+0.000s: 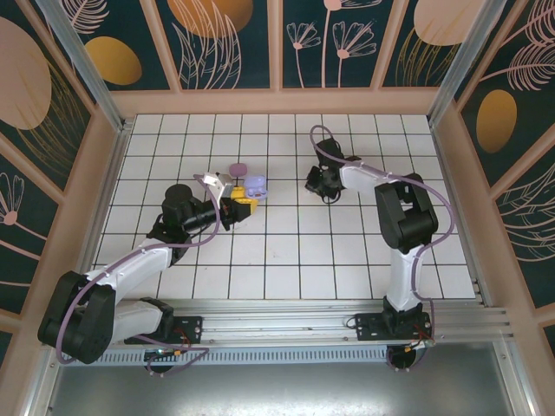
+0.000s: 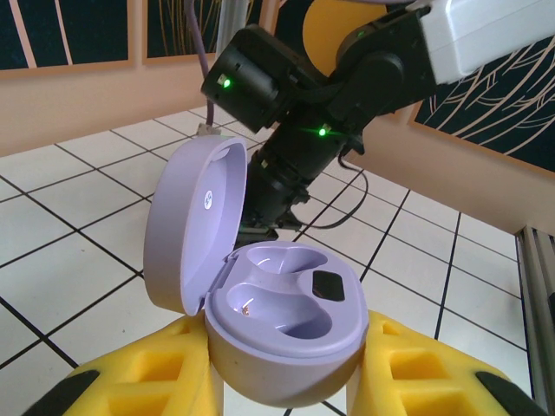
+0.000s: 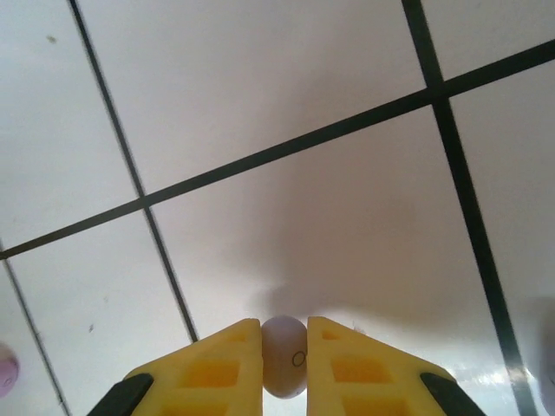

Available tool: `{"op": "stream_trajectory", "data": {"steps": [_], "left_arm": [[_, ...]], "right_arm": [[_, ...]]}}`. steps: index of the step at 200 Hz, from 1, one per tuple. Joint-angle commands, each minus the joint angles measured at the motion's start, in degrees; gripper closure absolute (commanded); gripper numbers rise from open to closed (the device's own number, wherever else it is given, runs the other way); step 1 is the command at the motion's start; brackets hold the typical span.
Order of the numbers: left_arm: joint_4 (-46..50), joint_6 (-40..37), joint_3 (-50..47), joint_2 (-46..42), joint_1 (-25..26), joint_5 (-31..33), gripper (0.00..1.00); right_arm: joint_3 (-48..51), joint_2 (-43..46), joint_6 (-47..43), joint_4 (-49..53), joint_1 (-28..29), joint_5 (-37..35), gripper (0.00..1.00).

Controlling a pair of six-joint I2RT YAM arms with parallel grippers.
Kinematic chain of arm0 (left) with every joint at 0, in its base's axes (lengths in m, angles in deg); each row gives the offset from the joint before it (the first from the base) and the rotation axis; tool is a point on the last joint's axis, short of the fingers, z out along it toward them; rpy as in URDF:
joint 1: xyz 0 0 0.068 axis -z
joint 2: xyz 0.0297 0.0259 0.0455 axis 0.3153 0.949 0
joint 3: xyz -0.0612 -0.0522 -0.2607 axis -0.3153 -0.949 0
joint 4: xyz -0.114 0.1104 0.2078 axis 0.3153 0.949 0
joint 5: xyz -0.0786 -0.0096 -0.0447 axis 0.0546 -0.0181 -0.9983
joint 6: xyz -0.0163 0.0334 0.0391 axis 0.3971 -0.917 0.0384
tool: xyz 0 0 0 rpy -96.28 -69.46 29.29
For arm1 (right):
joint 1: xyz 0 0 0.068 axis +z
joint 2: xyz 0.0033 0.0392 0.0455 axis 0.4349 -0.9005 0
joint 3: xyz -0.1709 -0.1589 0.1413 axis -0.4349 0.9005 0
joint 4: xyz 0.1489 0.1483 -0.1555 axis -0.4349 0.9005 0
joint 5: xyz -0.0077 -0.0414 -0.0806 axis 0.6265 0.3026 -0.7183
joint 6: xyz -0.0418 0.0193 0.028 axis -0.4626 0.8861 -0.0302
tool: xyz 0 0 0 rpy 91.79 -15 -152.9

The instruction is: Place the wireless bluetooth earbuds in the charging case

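One open lavender case (image 2: 286, 325) (lid upright) clamped in left fingers (image 2: 152, 368); right fingers (image 3: 217, 373) pinch one lavender earbud (image 3: 284, 355).

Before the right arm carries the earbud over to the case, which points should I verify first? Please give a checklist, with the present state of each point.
1. Earbud sits in the right gripper, touched on both sides: ok.
2. Left gripper holds the lavender case: ok.
3. Lid stands open: ok.
4. Both sockets are empty: ok.
5. Earbud is turned to fit a socket: cannot tell.
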Motion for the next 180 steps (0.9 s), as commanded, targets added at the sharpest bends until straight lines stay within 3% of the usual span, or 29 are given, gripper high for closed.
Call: {"op": "stream_trajectory", "data": {"steps": [1,60,124,180], "left_arm": [[-2.7,0.7,0.6,0.5,0.2,-0.8,1.00],[-8.5,0.4,2.6,4.1,1.7,0.8,1.00],[-11.8,-2.8,5.9,8.6,6.1,4.2,1.00],[-15.3,-4.4,9.1,13.6,9.8,5.2,1.00]], "right_arm": [[-0.5,7.3,-2.1,3.5,0.5,-2.3,0.86],[0.1,21.6,-5.4,10.1,4.3,-5.4,0.86],[3.7,37.4,-6.2,12.3,8.8,-3.3,0.87],[3.4,41.6,-6.5,13.9,13.2,-0.4,0.87]]}}
